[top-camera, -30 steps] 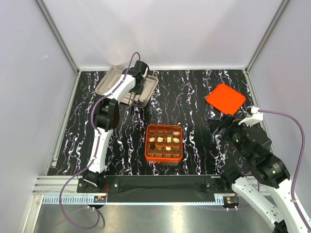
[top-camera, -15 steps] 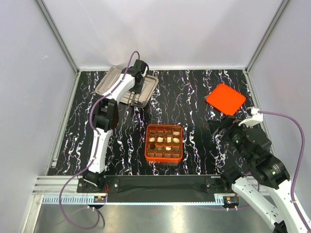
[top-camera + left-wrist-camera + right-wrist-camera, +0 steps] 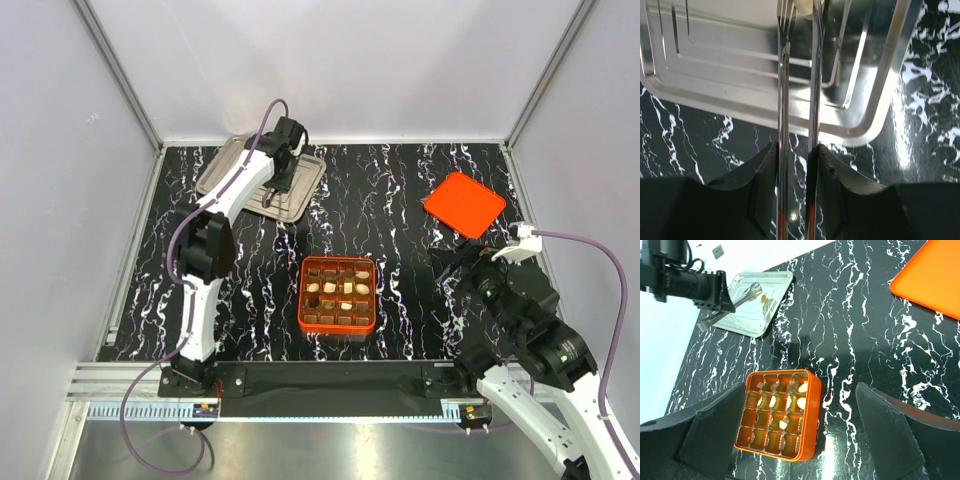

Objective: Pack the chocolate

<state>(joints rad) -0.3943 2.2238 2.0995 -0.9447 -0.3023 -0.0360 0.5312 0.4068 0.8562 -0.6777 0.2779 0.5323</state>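
Left gripper [image 3: 796, 160] clamped on tongs [image 3: 783, 100], tips empty above one cream chocolate [image 3: 802, 5] on the tray [image 3: 715, 50], behind-left of the box [image 3: 338, 328]. More sat in box cells. Right gripper [image 3: 452, 262] spread wide, right of box.

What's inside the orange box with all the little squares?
The square orange plastic box holds a few small cream-white chocolate pieces in its brown cells. Nothing covers it, yet dark pieces are too hard to tell from the brown cells.
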